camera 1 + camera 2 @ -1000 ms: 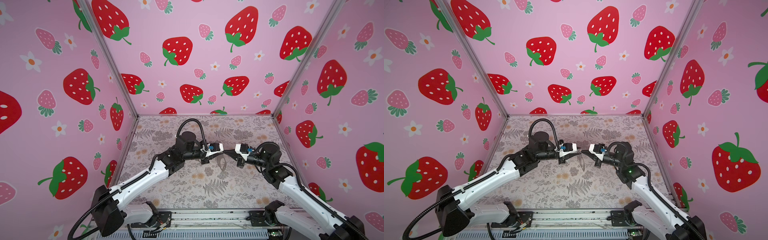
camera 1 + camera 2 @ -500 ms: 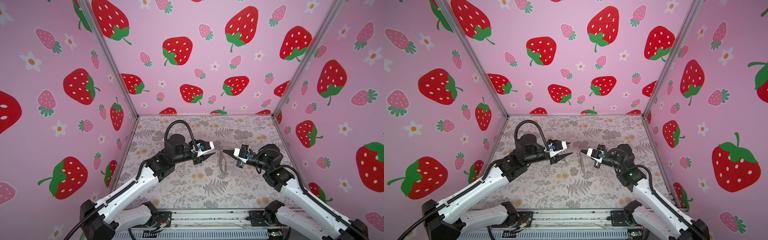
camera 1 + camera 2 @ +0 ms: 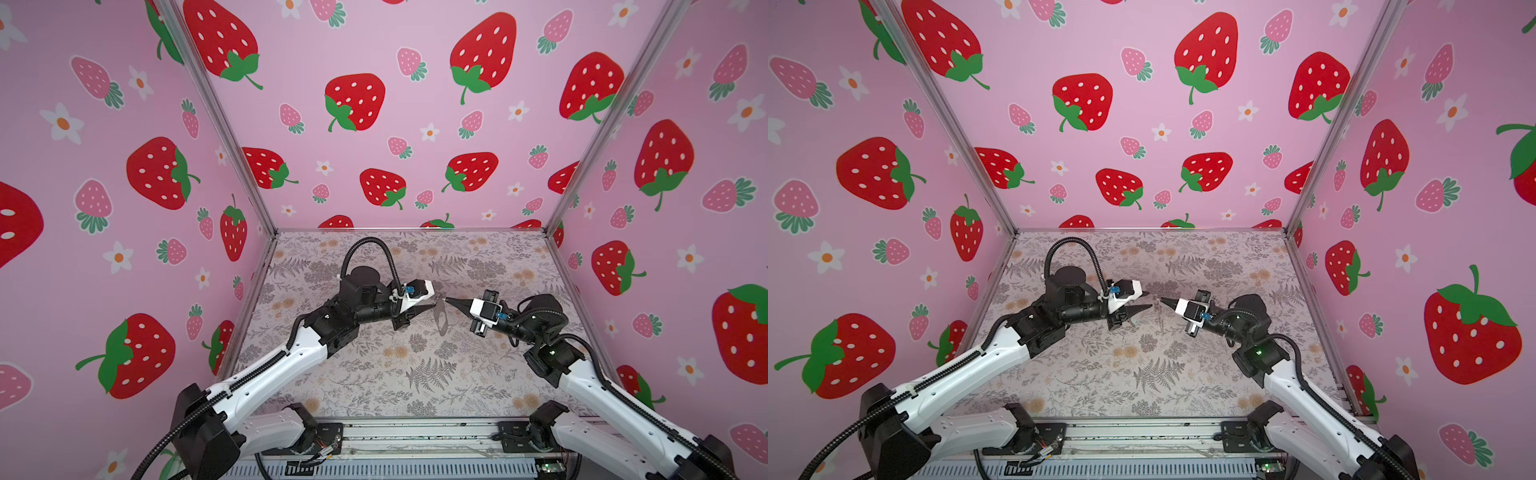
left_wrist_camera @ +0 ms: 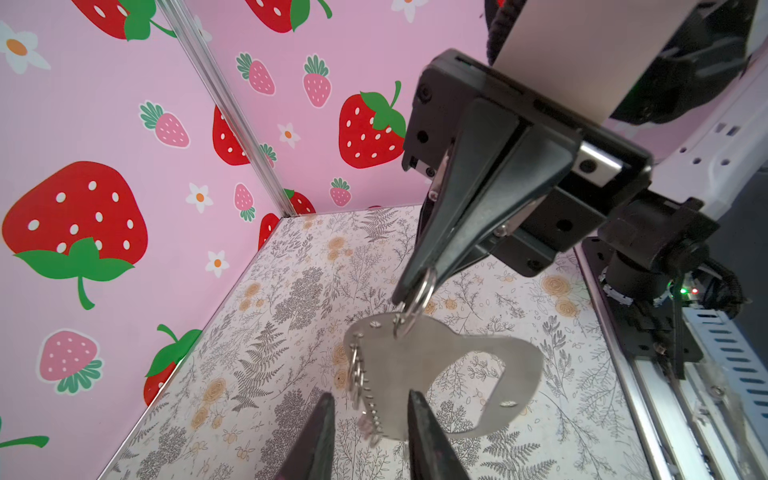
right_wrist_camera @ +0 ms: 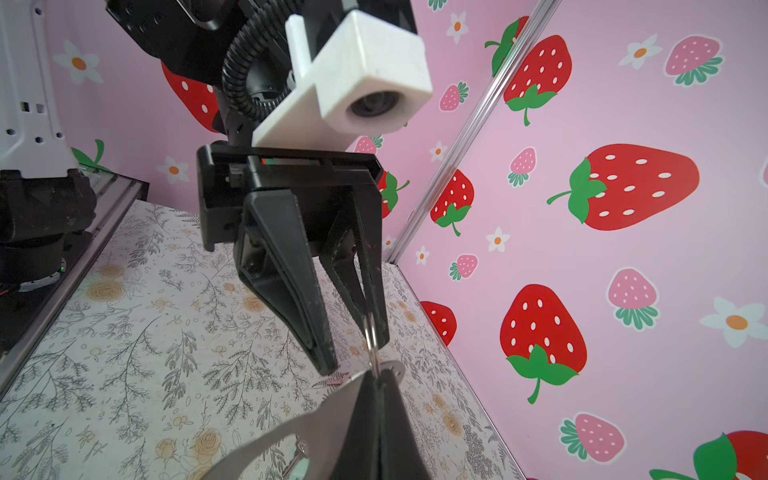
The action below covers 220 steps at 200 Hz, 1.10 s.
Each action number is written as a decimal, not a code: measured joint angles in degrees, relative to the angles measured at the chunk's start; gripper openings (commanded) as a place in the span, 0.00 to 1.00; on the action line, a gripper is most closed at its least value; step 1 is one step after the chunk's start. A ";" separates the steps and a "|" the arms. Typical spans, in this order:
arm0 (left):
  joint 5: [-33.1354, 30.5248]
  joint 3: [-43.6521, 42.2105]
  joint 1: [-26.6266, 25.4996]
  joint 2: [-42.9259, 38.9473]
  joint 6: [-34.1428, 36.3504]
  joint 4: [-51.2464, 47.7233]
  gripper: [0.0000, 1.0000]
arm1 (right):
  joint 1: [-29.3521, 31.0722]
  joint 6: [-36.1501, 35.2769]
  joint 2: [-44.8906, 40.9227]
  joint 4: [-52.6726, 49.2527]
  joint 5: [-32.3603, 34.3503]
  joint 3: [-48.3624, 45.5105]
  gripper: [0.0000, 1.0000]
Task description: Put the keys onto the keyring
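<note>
As my right pincer (image 4: 409, 291) clamps its top ring (image 4: 424, 286), the keyring (image 4: 399, 374) hangs lengthwise down over the tabletop (image 4: 291, 332); my left pincer (image 4: 370, 399), half open and empty, straddles its ringed edge.

The walls (image 3: 374, 41) are coloured pink and are covered with red and pink strawberries with green leaves and small white flowers. The worktop (image 3: 415, 386) is printed pale with grey ferns and tan flowers. The keyring (image 4: 407, 357) is seen as shiny silver-grey. The arms (image 3: 291, 365) are painted white and black.
</note>
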 measured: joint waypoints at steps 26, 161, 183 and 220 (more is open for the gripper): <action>0.63 0.00 0.00 -0.02 -0.46 1.20 0.29 | 0.00 0.72 0.31 0.74 -0.59 0.00 0.03; 2.14 0.63 -1.77 0.33 -1.09 2.73 0.20 | 0.02 2.99 1.22 2.82 -2.32 -0.22 0.03; 2.12 0.68 -2.05 0.61 -1.07 3.04 0.18 | 0.00 3.02 1.27 3.06 -2.32 -0.26 0.03; 2.10 0.87 -2.47 0.87 -1.05 3.04 0.16 | 0.00 3.04 1.27 3.69 -2.32 -0.31 0.03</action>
